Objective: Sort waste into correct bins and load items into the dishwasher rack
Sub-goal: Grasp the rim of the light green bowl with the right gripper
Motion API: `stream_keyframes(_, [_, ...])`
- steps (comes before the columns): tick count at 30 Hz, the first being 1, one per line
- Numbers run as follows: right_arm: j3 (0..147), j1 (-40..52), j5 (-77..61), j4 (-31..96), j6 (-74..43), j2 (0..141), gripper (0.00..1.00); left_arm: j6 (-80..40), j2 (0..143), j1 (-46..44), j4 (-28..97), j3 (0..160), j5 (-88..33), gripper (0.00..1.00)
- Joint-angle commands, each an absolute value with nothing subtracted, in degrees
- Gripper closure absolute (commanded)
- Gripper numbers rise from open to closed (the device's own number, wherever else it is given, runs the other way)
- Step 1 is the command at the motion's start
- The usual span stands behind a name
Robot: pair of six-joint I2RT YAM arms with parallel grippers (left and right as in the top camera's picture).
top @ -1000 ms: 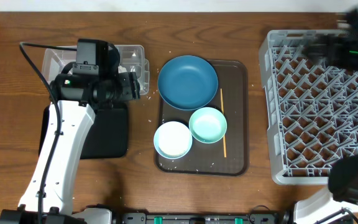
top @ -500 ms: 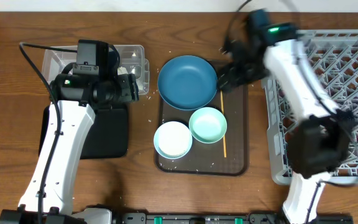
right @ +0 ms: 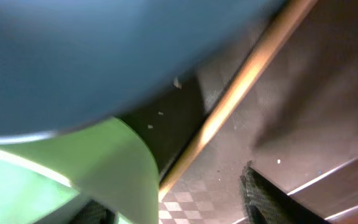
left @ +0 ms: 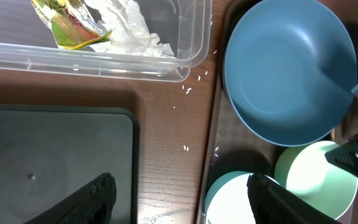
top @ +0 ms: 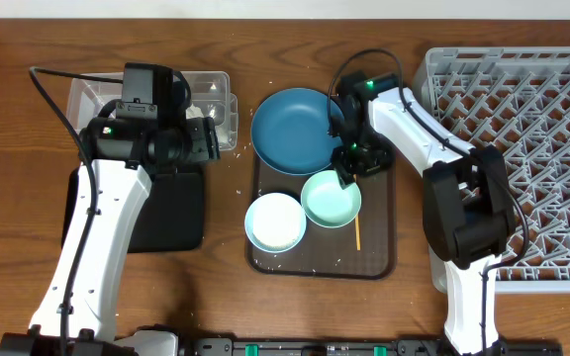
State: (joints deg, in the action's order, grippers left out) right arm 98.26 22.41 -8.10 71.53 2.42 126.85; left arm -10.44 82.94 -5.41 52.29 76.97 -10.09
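Since the chopstick (right: 241, 81) lies flat on the tray (top: 379, 252), mid-frame just right of plate (top: 298, 129) and mint bowl (top: 331, 199), the right gripper (top: 350, 164), jaws wide astride it, should sink fully before pinching; left gripper (left: 182, 193) gapes empty.

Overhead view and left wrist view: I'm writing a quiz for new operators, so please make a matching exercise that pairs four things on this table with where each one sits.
Things
1. dark blue plate
2. snack wrapper
3. mint-green bowl
4. dishwasher rack

Places
A. inside the clear tub, beside the tissue
B. on the table, right of the brown tray
C. on the brown tray, at its far end from the robot
D. on the brown tray, beside the pale bowl

Pairs: 1-C, 2-A, 3-D, 4-B
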Motion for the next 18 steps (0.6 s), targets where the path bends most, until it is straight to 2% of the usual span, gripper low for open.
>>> stream_keyframes(1, [97.25,22.52,-7.05,71.57,0.84,126.37,0.59,-10.09,83.15,-5.37,52.45,77.08,-9.34,0.30])
stream_keyframes(2, [97.25,22.52,-7.05,71.57,0.84,126.37,0.69,-10.09,83.15,-5.37,52.45,77.08,-9.34,0.30])
stream_keyframes(3, [97.25,22.55,-7.07,71.57,0.82,126.34,0.71,-10.09,83.15,-5.37,52.45,77.08,-9.34,0.30])
stream_keyframes(12, [97.43,21.89,-6.83,72.86,0.25,124.95,0.73,-10.09,83.15,-5.37,52.45,77.08,-9.34,0.30])
stream_keyframes(14, [97.45,21.74,-6.52,72.84,0.25,123.96,0.78,-10.09,83.15,-5.37,52.45,77.08,-9.34,0.30])
stream_keyframes(18, [97.43,21.65,-4.86,72.82,0.25,122.34,0.96,-10.09,83.15,-5.37,52.45,77.08,-9.34,0.30])
